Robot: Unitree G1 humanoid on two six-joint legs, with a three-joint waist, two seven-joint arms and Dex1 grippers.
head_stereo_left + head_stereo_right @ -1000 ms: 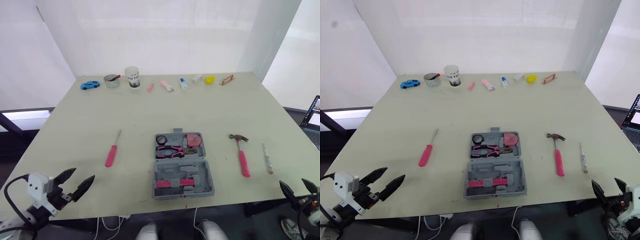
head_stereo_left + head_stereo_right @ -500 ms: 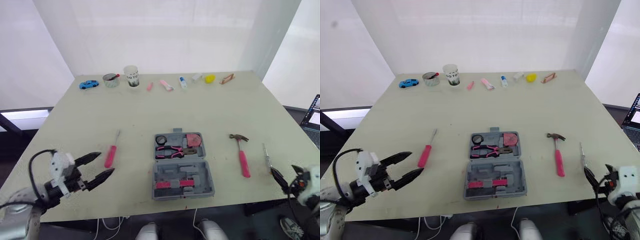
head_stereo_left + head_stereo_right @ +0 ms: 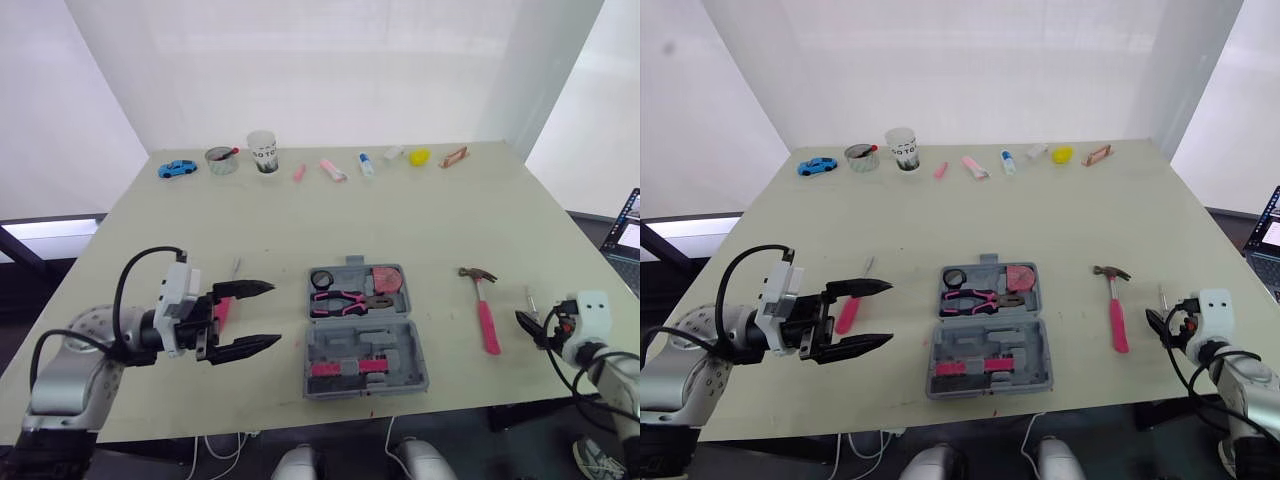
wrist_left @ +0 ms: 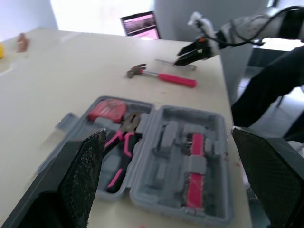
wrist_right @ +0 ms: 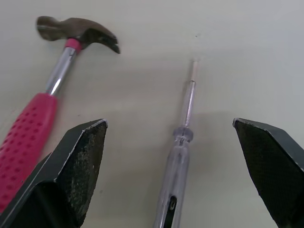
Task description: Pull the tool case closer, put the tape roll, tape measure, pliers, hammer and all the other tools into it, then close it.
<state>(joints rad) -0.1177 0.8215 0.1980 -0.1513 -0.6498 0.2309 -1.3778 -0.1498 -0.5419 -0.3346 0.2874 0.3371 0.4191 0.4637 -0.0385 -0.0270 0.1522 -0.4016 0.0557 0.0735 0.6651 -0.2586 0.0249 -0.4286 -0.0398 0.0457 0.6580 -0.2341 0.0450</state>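
You have one case near the front edge of the table. It is gray hard plastic, a box shape, and it lies open in two halves. The far half holds three tools: one black ring of tape roll, one round pink tape measure, and one pliers with pink grips. The near half has bumpy gray slots.

To the right of the case lies one hammer, with a dark metal head, a shiny neck and a dotted pink grip. There are two screwdrivers. The clear screwdriver is thin and see-through, just right of the hammer. The pink screwdriver lies left of the case.

Your left pincer is spread wide, above the table just left of the case, next to the pink screwdriver. Your right pincer is spread wide too, and the clear screwdriver lies in its gap.

Along the far edge you have a row of small things, with one blue toy car and one cup.
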